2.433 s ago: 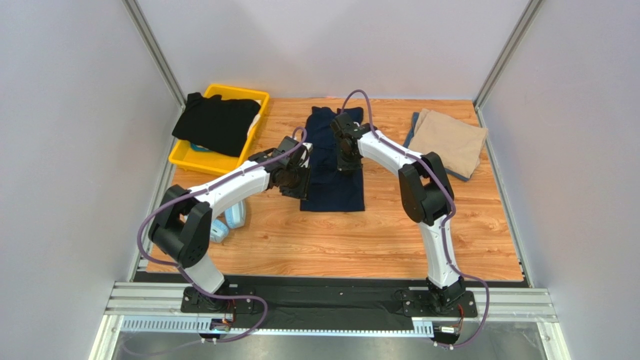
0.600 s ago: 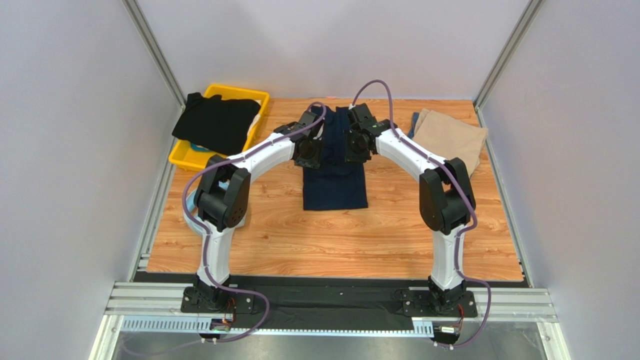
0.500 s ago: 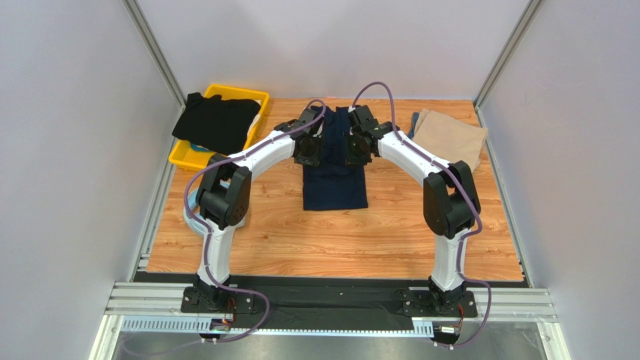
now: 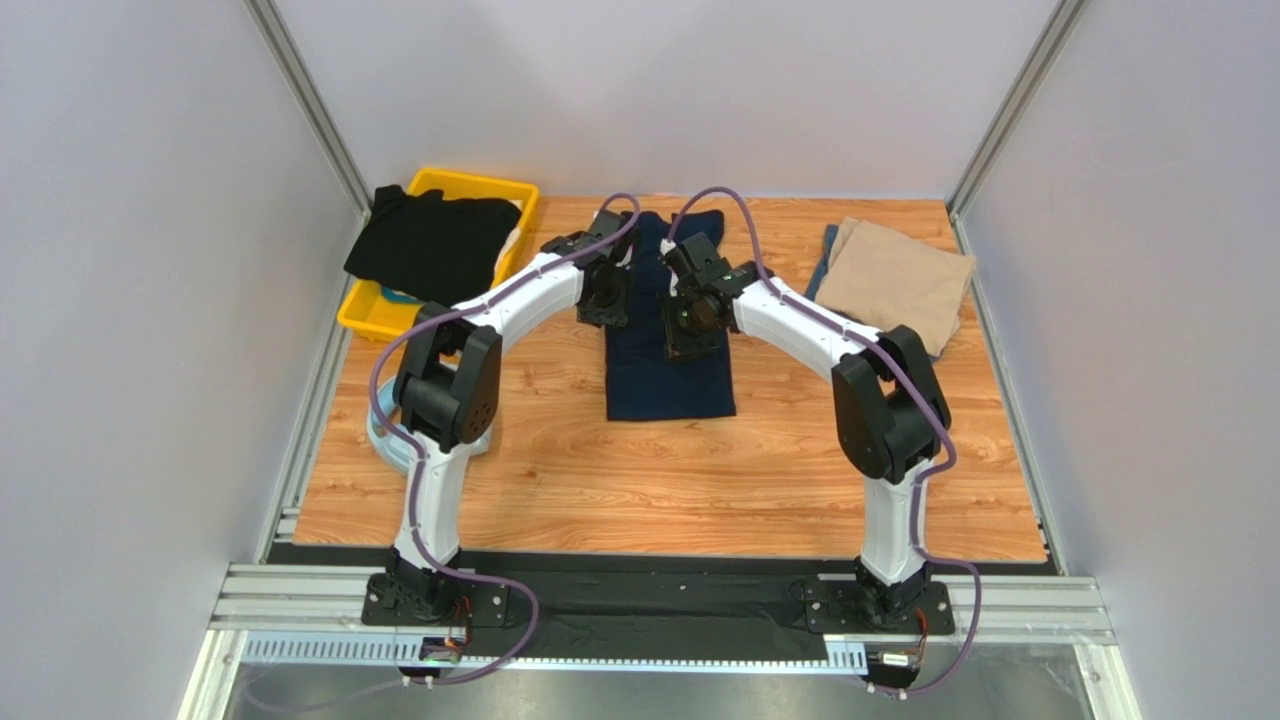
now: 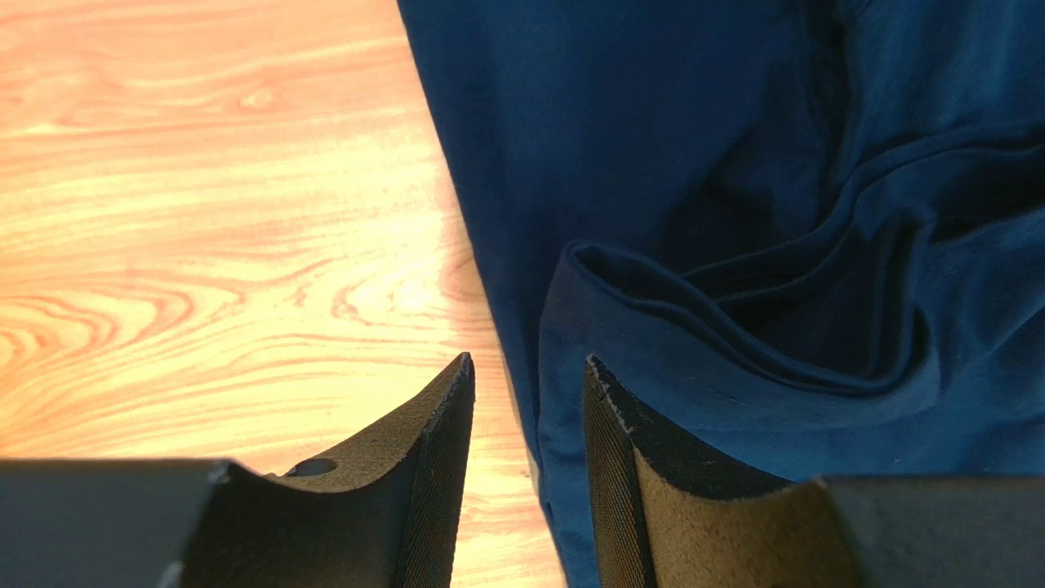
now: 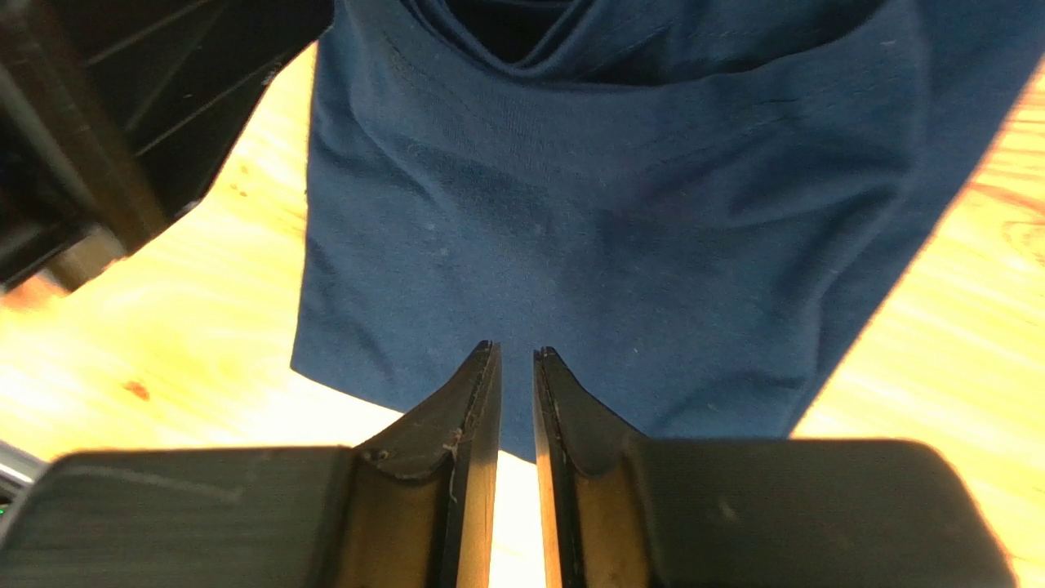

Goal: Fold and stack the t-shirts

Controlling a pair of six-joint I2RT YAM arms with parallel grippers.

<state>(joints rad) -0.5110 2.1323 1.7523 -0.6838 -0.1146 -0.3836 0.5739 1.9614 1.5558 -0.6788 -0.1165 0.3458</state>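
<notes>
We see both arms stretched far up the table [image 4: 601, 480] and curving inward, so their wrists meet over the dark navy t-shirt [image 4: 670, 375]. The left gripper [image 4: 606, 305] points down at the shirt's left edge. Its fingers [image 5: 432, 456] are parted, one over bare wood and the other over a folded lip of cloth, and they grip nothing. The right gripper [image 4: 693, 320] hangs over the middle of the shirt. Its fingers [image 6: 471, 417] are drawn in to a thin slit, and we see no cloth in it.

The shirt lies in the middle of the table. Its long axis runs from the far edge toward the arm bases. Its far part is bunched in folds, and its near end is flat and square. We cannot tell which end is the collar.
</notes>
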